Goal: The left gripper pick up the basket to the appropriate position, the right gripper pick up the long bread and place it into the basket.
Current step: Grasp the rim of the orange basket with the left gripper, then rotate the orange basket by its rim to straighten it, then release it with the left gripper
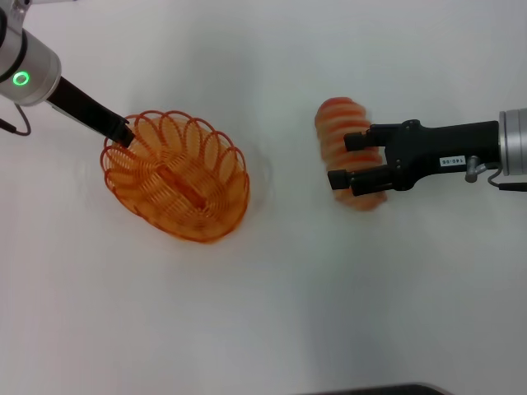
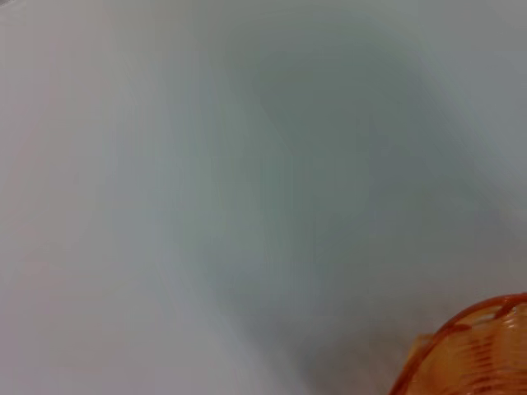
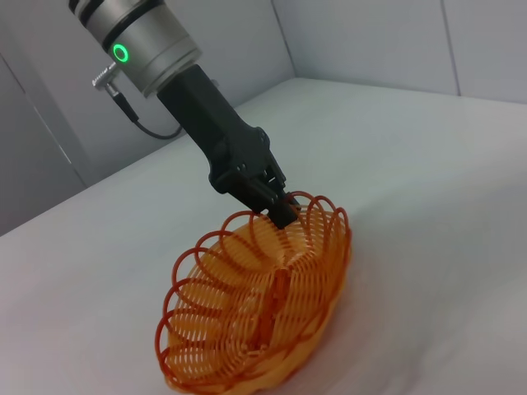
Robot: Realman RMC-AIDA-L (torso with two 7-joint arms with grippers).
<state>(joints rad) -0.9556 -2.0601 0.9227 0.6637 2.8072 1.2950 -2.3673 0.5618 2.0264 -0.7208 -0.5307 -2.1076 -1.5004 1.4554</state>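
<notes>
Gripper over bread, basket waiting empty

Right gripper (image 1: 356,160) open across long bread (image 1: 346,155), well right of basket (image 1: 177,177); could slip mid-carry. Left gripper (image 1: 123,136) pinching basket's far-left rim (image 3: 288,210), tilted; might tip if bread drops off-centre.

I see my left gripper (image 1: 125,134) as plain black fingers below a silver cuff with a glowing green ring and a thin dark cable. My right gripper (image 1: 348,160) is black, with a small white label, silver-grey ribbed cuff and metal connector.
</notes>
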